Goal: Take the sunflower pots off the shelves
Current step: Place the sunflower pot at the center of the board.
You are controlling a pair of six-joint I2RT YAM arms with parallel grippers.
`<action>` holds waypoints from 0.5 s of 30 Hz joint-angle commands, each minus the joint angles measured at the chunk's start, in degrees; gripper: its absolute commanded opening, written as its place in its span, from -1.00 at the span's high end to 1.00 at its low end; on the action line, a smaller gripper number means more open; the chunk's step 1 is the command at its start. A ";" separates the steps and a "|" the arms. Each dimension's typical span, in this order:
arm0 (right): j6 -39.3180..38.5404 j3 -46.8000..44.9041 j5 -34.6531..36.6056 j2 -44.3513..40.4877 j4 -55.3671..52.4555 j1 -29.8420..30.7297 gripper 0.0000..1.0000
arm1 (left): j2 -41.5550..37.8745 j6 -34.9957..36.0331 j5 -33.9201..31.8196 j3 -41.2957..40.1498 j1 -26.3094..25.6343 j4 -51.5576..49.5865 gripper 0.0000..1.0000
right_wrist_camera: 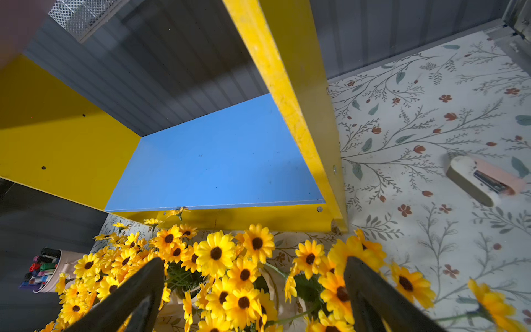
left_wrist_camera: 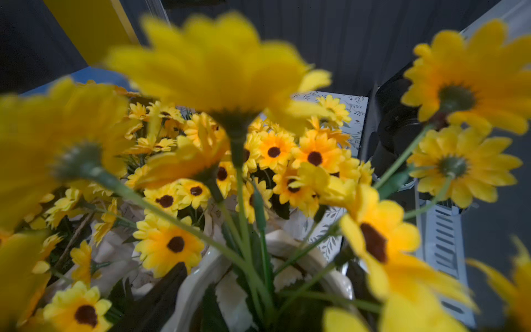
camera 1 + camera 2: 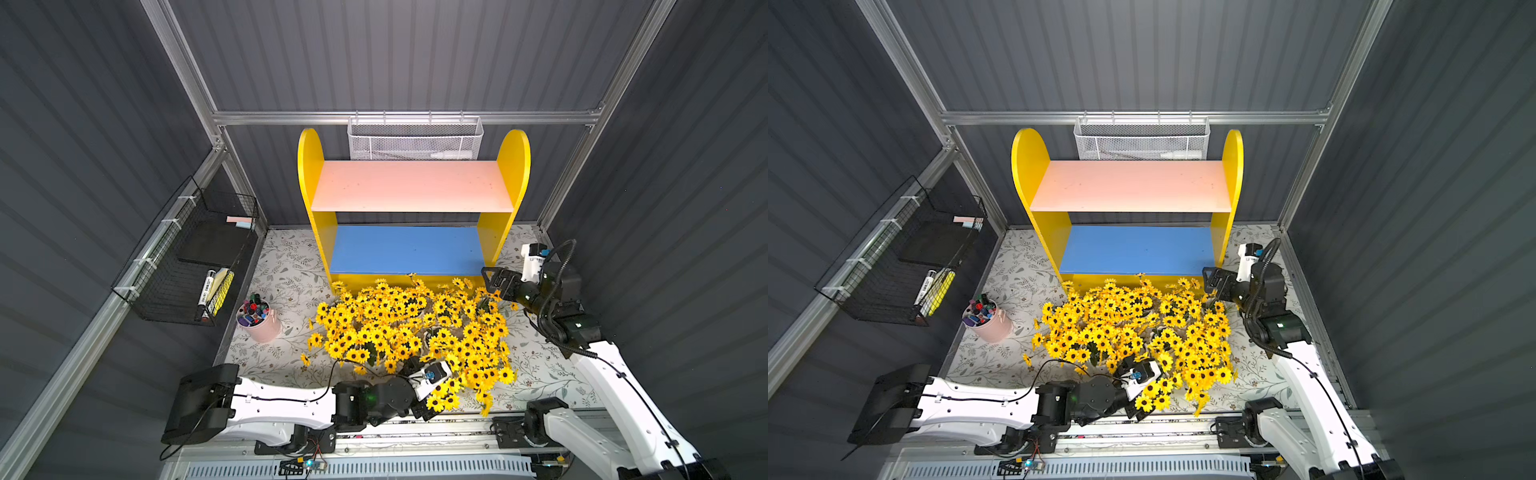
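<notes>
A pink cup of markers (image 3: 261, 329) is seen left of centre on the floral tabletop (image 3: 286, 270). A black wire basket (image 3: 166, 282) is hung at the left, a white mesh basket (image 3: 415, 145) at upper centre. A stapler (image 1: 482, 181) is shown lying on the tabletop in the right wrist view.

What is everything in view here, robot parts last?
shelves: one, yellow sides, pink upper and blue lower board, both bare, at the back of the table.
sunflower pots: count hidden under blooms, yellow flowers in white pots, massed on the table before the shelves.
cup of markers: one, pink, left of the flowers.
wire basket: one, black, left wall.
mesh basket: one, white, back rail.
stapler: one, pink and cream, table right of the shelves.
left gripper: one, black, among the nearest flowers, jaws hidden.
right gripper: one, black, by the shelves' lower right corner, jaws open.
</notes>
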 commanded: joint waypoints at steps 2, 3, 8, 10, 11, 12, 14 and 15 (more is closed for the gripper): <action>-0.79 -0.39 0.50 -0.72 -0.44 -0.31 -0.98 | 3.11 -2.75 -3.34 -0.52 0.09 10.91 1.00; -0.80 -0.39 0.50 -0.68 -0.36 -0.31 -0.98 | 4.26 -2.88 -3.36 -0.33 0.09 11.39 1.00; -0.89 -0.74 0.50 -0.59 -0.35 -0.40 -0.98 | 10.49 -2.93 -5.97 -1.85 0.23 19.06 1.00; -0.97 -0.75 0.42 -0.59 -0.44 -0.49 -0.98 | 12.75 -3.22 -6.93 -2.60 0.56 21.75 1.00; -1.11 -0.75 0.31 -0.55 -0.44 -0.49 -0.98 | 13.98 -3.59 -7.01 -3.11 0.82 23.58 1.00; -1.22 -0.68 0.20 -0.46 -0.42 -0.50 -0.98 | 15.20 -3.89 -7.15 -3.41 1.12 25.37 1.00; -1.33 -0.49 0.13 -0.33 -0.70 -0.48 -0.98 | 17.53 -3.91 -7.63 -3.89 2.00 28.80 1.00; -1.41 -0.48 0.02 -0.33 -0.69 -0.48 -0.98 | 18.37 -3.98 -7.59 -3.99 2.64 29.77 1.00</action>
